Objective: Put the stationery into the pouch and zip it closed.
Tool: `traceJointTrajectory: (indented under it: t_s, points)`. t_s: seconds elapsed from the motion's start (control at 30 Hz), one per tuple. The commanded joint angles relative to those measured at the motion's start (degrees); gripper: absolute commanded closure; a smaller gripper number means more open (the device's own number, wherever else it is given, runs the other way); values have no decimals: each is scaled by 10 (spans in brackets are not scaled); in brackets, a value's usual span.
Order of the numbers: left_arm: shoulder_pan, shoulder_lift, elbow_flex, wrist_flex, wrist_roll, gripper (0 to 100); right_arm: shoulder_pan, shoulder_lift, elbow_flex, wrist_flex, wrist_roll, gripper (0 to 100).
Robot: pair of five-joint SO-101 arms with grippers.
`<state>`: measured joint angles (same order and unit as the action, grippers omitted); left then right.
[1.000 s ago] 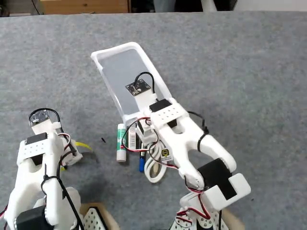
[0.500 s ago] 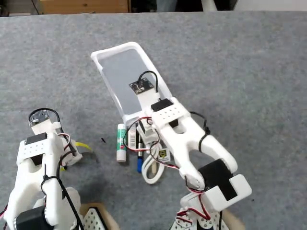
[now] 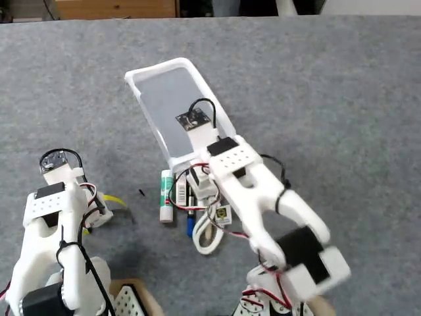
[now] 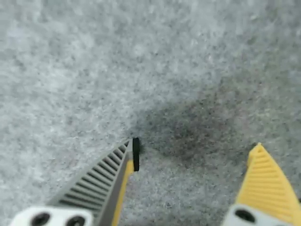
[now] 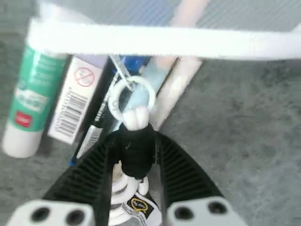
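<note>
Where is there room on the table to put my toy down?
The grey mat right of the pouch is bare; so is the patch between pouch and left gripper. Crowded at the pouch's mouth: glue stick, pens, right gripper holding the zipper pull.

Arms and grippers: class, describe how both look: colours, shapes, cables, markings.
The left arm and right arm are white shells with black motors and looped black and red cables. The right carries a small yellow sticker. The left gripper has ribbed fingers, one grey, one yellow; the right gripper has black ribbed ones.
</note>
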<state>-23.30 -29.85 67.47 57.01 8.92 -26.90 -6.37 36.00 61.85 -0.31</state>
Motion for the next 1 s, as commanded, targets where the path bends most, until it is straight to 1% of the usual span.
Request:
traceJointTrajectory:
  t_s: [0.0, 0.13, 0.2, 0.3, 0.37, 0.5, 0.67, 0.77, 0.83, 0.97]
  points:
    - [-6, 2, -11, -14, -8, 625, -6, -124, -11, 27, -4, 986]
    - [-6, 3, -10, -13, -8, 625, -6, -258, -12, 58, -2, 986]
    - [-6, 1, -7, -13, -8, 625, -22, -325, -12, 67, -1, 986]
    - [-5, 1, -9, -5, -9, 625, -61, -411, -12, 88, 34, 986]
    - [-5, -1, -26, 30, -10, 625, -77, -453, -10, 100, 55, 986]
    - [-5, -24, -109, 156, -36, 624, -79, -502, -11, 105, 58, 986]
    - [-4, -107, -253, 319, -40, 624, -80, -538, -12, 105, 62, 986]
    - [22, -167, -324, 408, -39, 624, -80, -552, -9, 104, 62, 986]
    - [54, -205, -356, 438, -37, 624, -80, -553, -9, 101, 59, 986]
    - [96, -263, -372, 438, -34, 624, -80, -557, -12, 100, 58, 986]
